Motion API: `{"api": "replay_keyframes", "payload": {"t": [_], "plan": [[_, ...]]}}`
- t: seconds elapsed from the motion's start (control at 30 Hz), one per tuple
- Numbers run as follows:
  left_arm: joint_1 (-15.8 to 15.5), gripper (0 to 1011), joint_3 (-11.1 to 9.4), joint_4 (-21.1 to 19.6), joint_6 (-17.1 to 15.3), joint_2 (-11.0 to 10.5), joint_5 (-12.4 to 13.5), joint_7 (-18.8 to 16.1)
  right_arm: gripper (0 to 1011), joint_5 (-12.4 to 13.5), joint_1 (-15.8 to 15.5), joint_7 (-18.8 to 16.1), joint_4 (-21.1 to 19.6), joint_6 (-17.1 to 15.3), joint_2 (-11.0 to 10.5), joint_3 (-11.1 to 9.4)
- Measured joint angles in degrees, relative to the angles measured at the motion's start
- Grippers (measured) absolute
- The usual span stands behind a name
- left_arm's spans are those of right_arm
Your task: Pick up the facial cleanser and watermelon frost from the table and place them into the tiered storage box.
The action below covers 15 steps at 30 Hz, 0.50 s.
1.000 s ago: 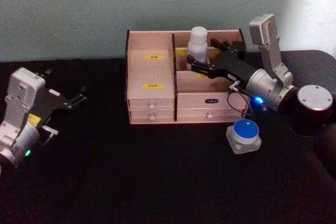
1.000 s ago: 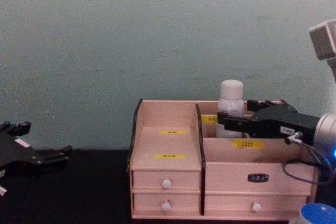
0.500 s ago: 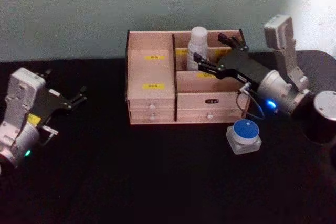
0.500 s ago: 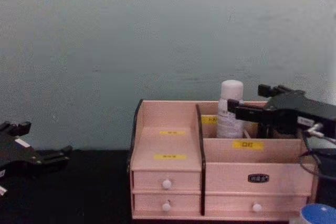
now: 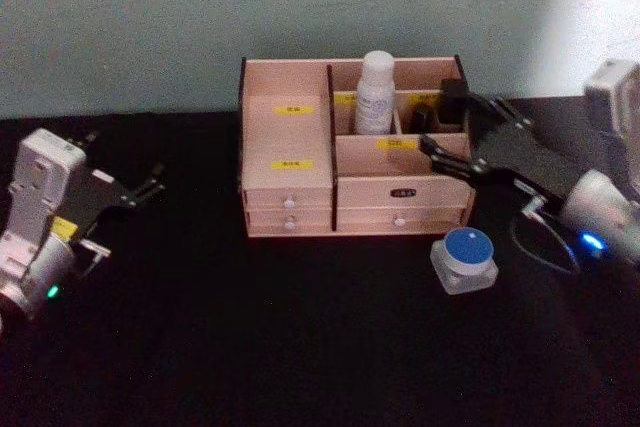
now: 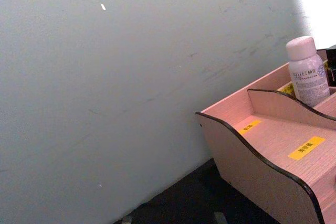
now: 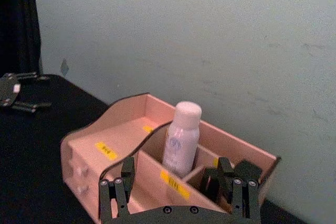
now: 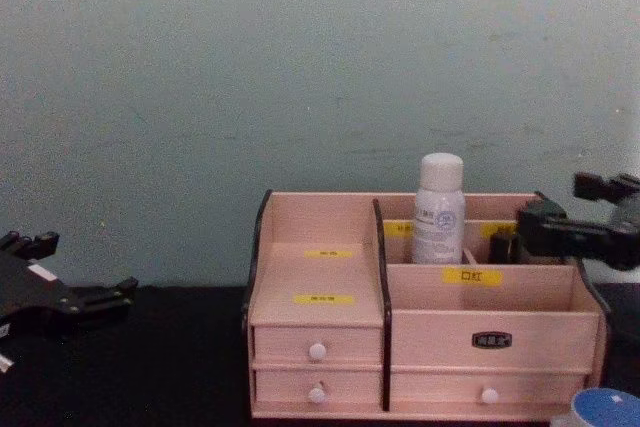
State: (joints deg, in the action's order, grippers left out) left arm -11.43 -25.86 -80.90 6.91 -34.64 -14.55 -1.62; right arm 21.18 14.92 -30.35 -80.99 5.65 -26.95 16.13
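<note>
You've got the tiered storage box (image 5: 288,185) mid-desk (image 5: 300,337), close to the back wall (image 5: 150,17). The white bottle (image 5: 375,95) stands upright in the rear compartment of the box's right half, just right of the centre divider, with nothing gripping it. The blue-lidded jar (image 5: 464,259) sits on the desk just off the box's front right corner, apart from it. The right gripper (image 5: 452,123) is at the box's right end, level with the upper rim, fingers spread wide and empty. Your right wrist view looks past both fingers (image 7: 118,188) toward the bottle. Can't tell whether it touches the box. The left gripper (image 5: 148,183) is parked far left over the desk, fingers released, holding nothing.
</note>
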Motion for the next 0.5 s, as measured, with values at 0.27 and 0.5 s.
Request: {"api": "replay_keyframes", "payload": {"t": [0.27, 0.5], "plan": [[0.00, 1001, 0.00, 0.00, 0.00, 0.00, 0.00, 0.00, 1002, 2.07, -8.11, -0.61, -7.05, -0.36, -5.76, -2.48], [0.00, 1001, 0.00, 0.00, 0.00, 0.00, 0.00, 0.00, 1003, 3.50, -13.58, -1.20, -11.15, -1.82, -9.54, -3.64]]}}
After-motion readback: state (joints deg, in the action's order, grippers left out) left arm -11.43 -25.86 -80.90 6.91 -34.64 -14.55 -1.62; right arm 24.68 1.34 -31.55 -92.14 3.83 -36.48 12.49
